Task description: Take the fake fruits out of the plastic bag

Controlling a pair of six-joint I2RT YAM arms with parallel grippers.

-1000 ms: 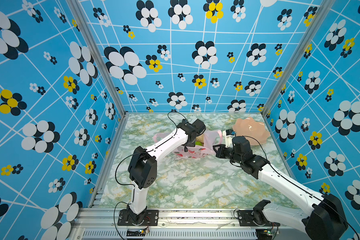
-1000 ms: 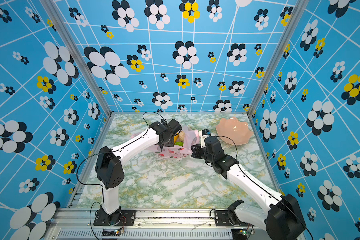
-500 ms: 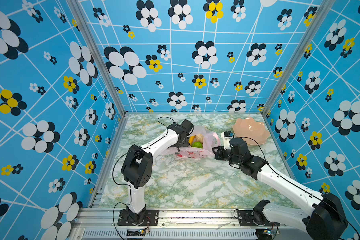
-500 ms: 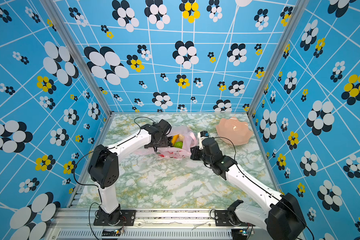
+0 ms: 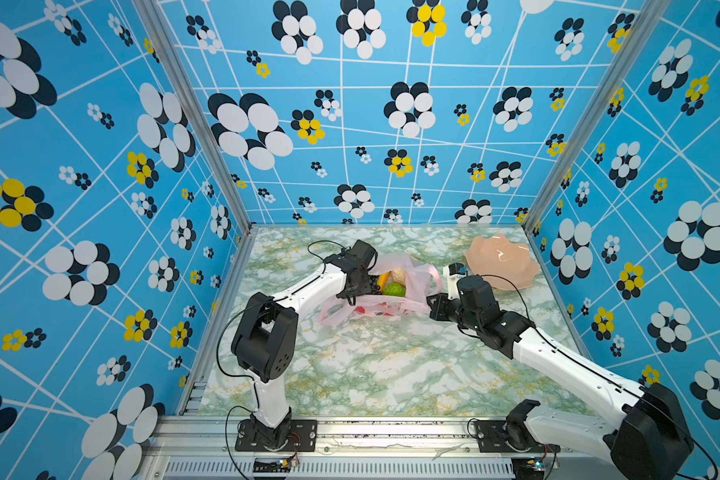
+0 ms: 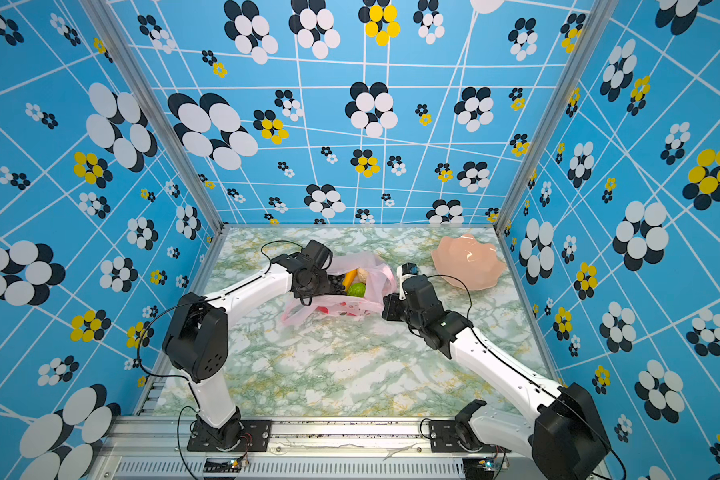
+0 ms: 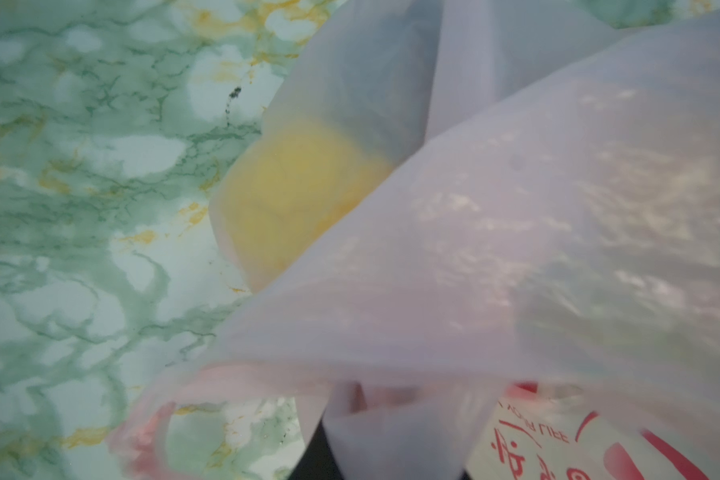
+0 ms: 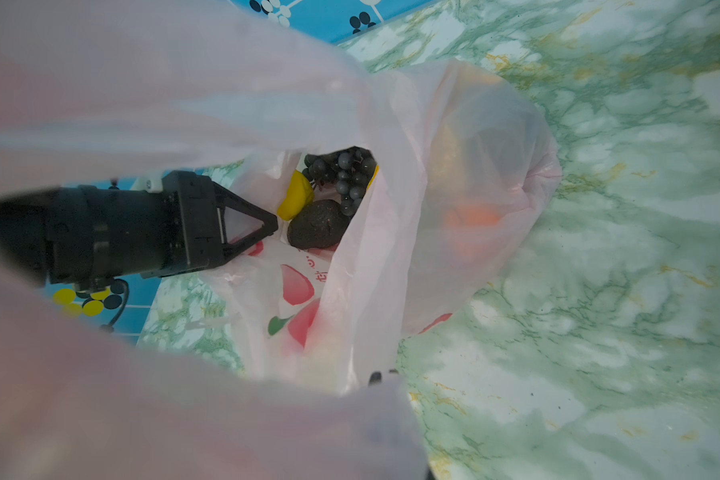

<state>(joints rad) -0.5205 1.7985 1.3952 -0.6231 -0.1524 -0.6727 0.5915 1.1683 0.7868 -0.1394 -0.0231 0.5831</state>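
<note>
At the table's [image 5: 371, 365] back half, the left gripper [image 8: 273, 226] pinches its fingers on the bag's [image 5: 391, 309] rim and the right gripper [image 5: 432, 306] clamps the opposite edge. Best to spread the mouth slowly and low, so the thin film doesn't tear. Bag: crinkly, translucent pink, red print. Fruits [image 8: 316, 224] inside: grapes [image 8: 344, 174], banana [image 8: 294, 199], green one [image 5: 393, 289].

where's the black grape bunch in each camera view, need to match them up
In a top view: black grape bunch in the mouth of the pink plastic bag, just left of the green fruit.
In a top view: same spot, left of the green fruit.
Left wrist: not in it; bag film, a yellow fruit through it and the table top show.
Right wrist: deep in the bag's opening, beside the dark fruit.
Shared landmark: the bag's red print.
</note>
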